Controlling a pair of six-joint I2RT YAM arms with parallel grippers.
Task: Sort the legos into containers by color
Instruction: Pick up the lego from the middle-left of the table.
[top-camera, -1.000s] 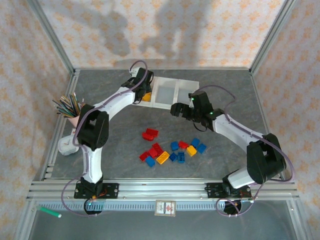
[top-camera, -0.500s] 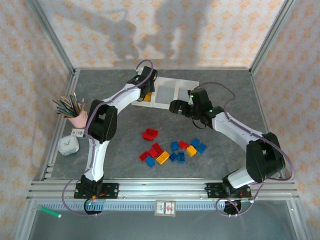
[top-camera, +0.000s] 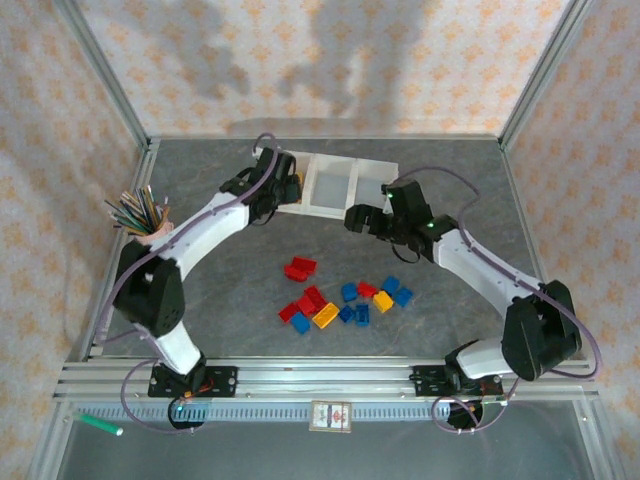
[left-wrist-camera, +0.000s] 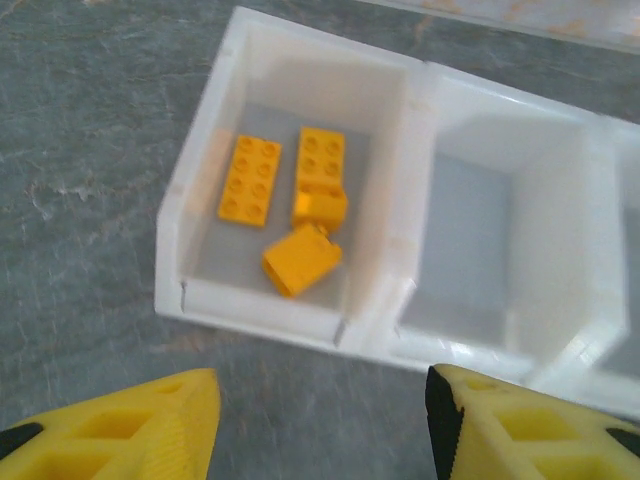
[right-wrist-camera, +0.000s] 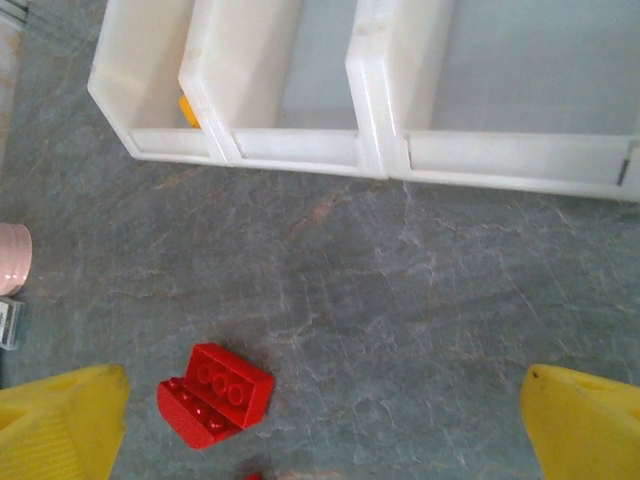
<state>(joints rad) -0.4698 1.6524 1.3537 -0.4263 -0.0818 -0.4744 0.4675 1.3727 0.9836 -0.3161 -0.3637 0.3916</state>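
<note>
Just short of the tray's (left-wrist-camera: 398, 205) left compartment, which held yellow legos (left-wrist-camera: 250, 180), the left gripper (left-wrist-camera: 320, 420) hung part open, empty; loose legos (top-camera: 325, 317) lay well nearer than the tray; the right gripper (right-wrist-camera: 325, 425) gaped empty before its right compartment.

1. The tray (left-wrist-camera: 300, 318) is white and translucent, and grey shows through its floors.
2. The yellow-orange legos (left-wrist-camera: 250, 180) in its end compartment are one plain colour, studs and all.
3. Loose on the table (top-camera: 220, 290) lie red legos (top-camera: 299, 268), blue legos (top-camera: 349, 292) and two more in yellow-orange.
4. The table is dark grey, veined with paler marbling.
5. The left pincer (left-wrist-camera: 320, 405) has bright yellow fingers (left-wrist-camera: 140, 430), and so does the right pincer (right-wrist-camera: 320, 420).
6. The arms (top-camera: 200, 228) are white with black joints.
7. The walls (top-camera: 350, 60) are cream with a repeating orange flower print.
8. The cup (right-wrist-camera: 12, 258) is pink, and its pencils (top-camera: 130, 212) are of mixed colours.
</note>
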